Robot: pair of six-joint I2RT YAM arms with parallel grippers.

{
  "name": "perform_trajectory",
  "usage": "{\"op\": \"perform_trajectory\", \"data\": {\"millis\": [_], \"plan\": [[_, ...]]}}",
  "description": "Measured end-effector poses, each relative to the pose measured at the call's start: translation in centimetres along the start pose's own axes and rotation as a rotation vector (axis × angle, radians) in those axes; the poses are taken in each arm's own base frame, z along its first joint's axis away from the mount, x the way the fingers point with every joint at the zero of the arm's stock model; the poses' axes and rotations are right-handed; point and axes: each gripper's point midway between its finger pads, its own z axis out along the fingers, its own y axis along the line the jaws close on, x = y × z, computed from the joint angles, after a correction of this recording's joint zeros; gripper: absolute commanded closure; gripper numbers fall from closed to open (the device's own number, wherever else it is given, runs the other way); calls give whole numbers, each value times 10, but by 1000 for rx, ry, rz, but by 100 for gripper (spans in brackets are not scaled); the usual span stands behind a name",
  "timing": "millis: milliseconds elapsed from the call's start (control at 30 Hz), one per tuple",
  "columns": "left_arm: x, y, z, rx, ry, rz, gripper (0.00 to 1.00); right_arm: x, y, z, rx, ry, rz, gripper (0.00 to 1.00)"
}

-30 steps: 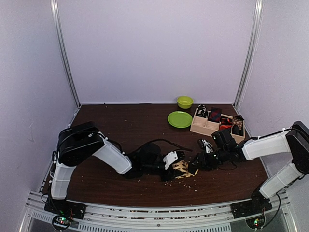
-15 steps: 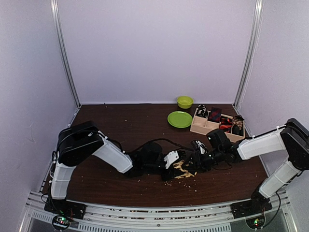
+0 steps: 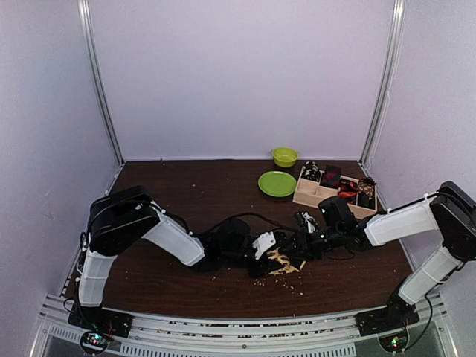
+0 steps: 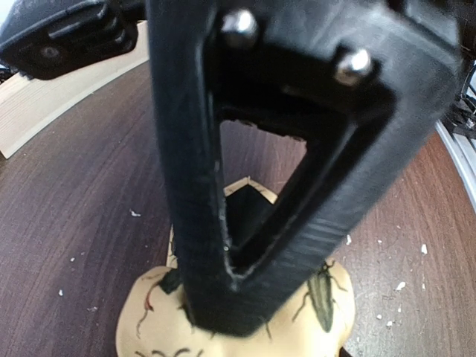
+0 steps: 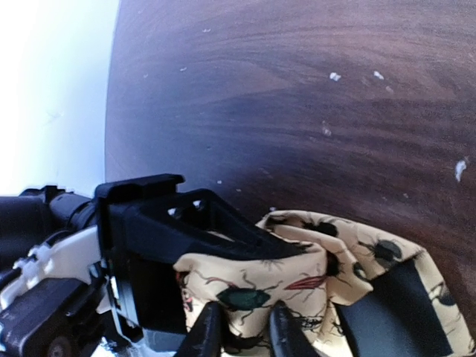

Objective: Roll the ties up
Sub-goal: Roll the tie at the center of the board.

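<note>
The tan insect-print tie [image 3: 281,260] is lying bunched at the near centre of the table [image 3: 186,193], stretching between the left gripper [image 3: 268,245], whose finger is pressing on it with its grip impossible to tell, and the right gripper [image 5: 242,331], which is pinching its folded edge.

Left arm [image 3: 175,242] and right arm [image 3: 405,221]: white shells, black joints, a black cable [image 3: 253,216]. The left tool [image 3: 274,249] has a black triangular-frame finger [image 4: 201,186] (two silver screws [image 4: 239,26] up top).
</note>
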Motion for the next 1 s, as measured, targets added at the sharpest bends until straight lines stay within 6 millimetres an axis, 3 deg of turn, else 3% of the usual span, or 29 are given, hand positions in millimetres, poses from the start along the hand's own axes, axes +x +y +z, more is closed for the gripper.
{"op": "perform_trajectory", "data": {"millis": [100, 267, 467, 667, 867, 1000], "plan": [[1, 0, 0, -1, 4, -1, 52, 1, -4, 2, 7, 5, -4, 100], [3, 0, 0, 1, 16, -4, 38, 0, -6, 2, 14, 4, -42, 100], [2, -2, -1, 10, 27, -18, 34, -3, -21, -3, 49, -11, -66, 100], [-15, -3, 4, 20, -2, -38, 32, -3, -40, -12, 112, -23, -65, 100], [-27, -3, 20, 39, -29, -48, 31, -1, -56, -16, 190, -28, -65, 100], [-26, -2, 29, 44, -29, -55, 25, 1, -64, -18, 231, -24, -66, 100]]}}
